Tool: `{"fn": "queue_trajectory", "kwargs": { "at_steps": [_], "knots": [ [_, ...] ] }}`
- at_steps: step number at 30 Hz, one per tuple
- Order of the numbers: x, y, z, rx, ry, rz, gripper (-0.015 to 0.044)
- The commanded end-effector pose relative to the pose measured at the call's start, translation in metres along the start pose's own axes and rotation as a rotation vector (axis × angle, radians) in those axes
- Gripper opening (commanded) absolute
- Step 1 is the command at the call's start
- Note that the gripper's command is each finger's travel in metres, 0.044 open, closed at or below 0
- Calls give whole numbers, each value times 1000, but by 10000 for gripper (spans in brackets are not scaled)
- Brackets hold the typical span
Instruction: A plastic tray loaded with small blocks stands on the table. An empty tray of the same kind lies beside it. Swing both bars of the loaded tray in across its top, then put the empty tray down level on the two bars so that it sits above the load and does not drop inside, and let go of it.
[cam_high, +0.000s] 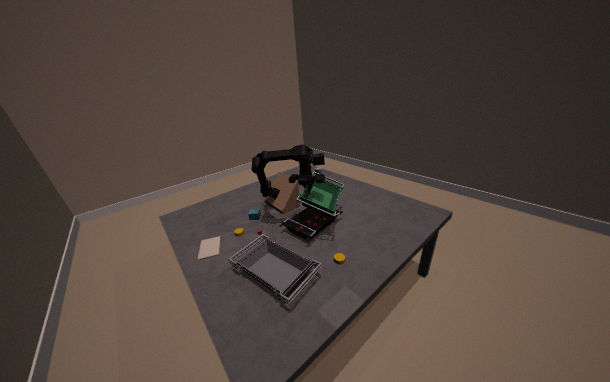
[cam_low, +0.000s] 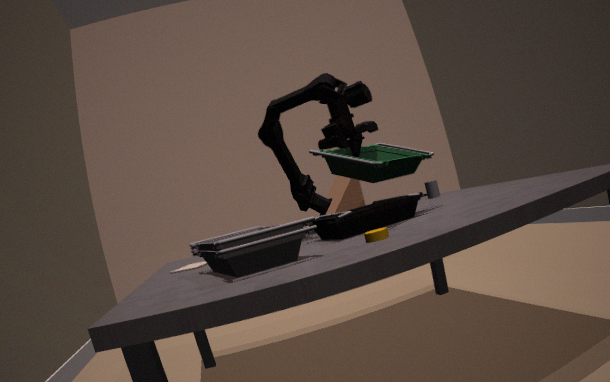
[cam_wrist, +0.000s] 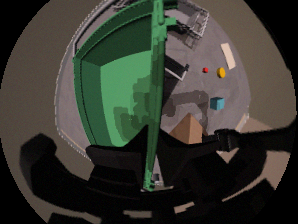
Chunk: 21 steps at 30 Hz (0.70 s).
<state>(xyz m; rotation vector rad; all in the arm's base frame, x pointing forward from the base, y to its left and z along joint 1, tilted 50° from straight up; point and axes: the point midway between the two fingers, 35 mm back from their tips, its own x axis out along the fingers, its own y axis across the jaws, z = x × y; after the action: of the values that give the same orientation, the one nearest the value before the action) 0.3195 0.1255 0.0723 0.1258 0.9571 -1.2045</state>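
The loaded black tray (cam_high: 311, 236) (cam_low: 370, 218) stands on the table with several small red blocks (cam_high: 316, 225) inside. One wire bar (cam_high: 300, 227) (cam_wrist: 175, 74) lies across its top near one end; the green tray hides most of the other end in the top view. My gripper (cam_high: 308, 185) (cam_low: 356, 152) (cam_wrist: 150, 127) is shut on a side wall of the empty green tray (cam_high: 327, 194) (cam_low: 372, 172) (cam_wrist: 125, 75). It holds this tray in the air above the black tray, apart from it. The green tray is tilted relative to the table, its open side up.
A brown wedge (cam_high: 284, 195) (cam_low: 347, 195) (cam_wrist: 189, 131) stands beside the arm's base. Grey trays (cam_low: 255, 260), apparently stacked, stand nearby. Also present: a teal block (cam_high: 254, 215) (cam_wrist: 217, 103), yellow discs (cam_high: 239, 231) (cam_high: 339, 258), a loose red block (cam_high: 259, 232), a pale sheet (cam_high: 209, 247) and a grey cylinder (cam_low: 432, 189).
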Motion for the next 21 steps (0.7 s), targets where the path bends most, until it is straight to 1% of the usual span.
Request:
{"fn": "queue_trajectory", "kwargs": {
  "at_steps": [1,14,21],
  "knots": [
    [-8,-4,9,73,-8,31,0],
    [-3,-19,34,295,-15,30,0],
    [-3,-19,35,306,-15,30,0]
  ]
}}
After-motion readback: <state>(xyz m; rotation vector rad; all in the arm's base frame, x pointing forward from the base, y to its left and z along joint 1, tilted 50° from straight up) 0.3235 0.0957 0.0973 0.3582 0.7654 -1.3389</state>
